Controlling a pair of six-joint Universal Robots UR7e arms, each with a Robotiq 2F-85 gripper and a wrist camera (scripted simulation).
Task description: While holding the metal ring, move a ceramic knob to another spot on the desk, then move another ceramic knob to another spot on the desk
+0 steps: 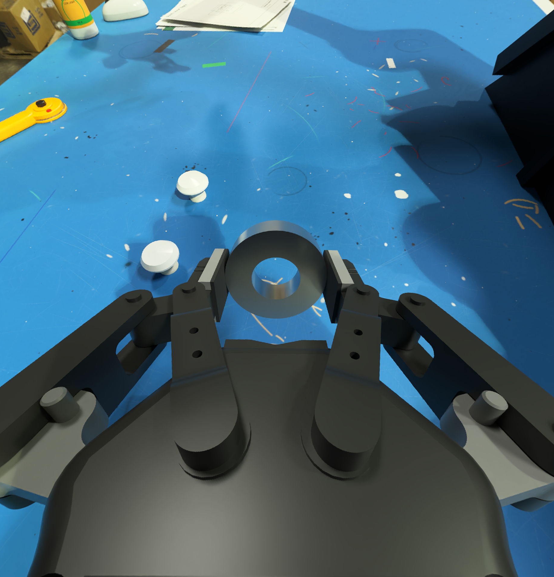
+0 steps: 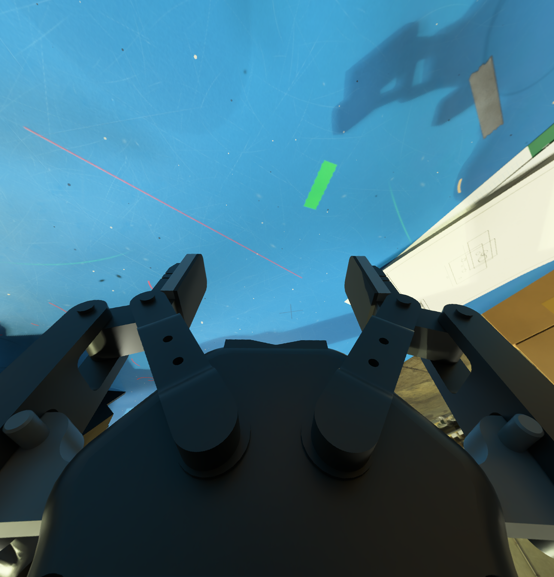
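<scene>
In the left wrist view my left gripper (image 1: 275, 268) is shut on a thick grey metal ring (image 1: 238, 274) and holds it above the blue desk (image 1: 269, 131), its hole facing the camera. Two white ceramic knobs lie on the desk to its left: a near one (image 1: 159, 256) just beside the left finger and a farther one (image 1: 192, 184). In the right wrist view my right gripper (image 2: 275, 274) is open and empty over bare blue desk (image 2: 144, 93). No knob or ring shows in that view.
A yellow rotary cutter (image 1: 26, 117) lies at the far left. A yellow-and-white bottle (image 1: 79, 18), a white object (image 1: 124, 9) and a stack of papers (image 1: 228, 15) sit at the back. A dark block (image 1: 534, 109) stands at the right. Papers (image 2: 475, 249) and a cardboard box (image 2: 537, 324) lie right of the right gripper.
</scene>
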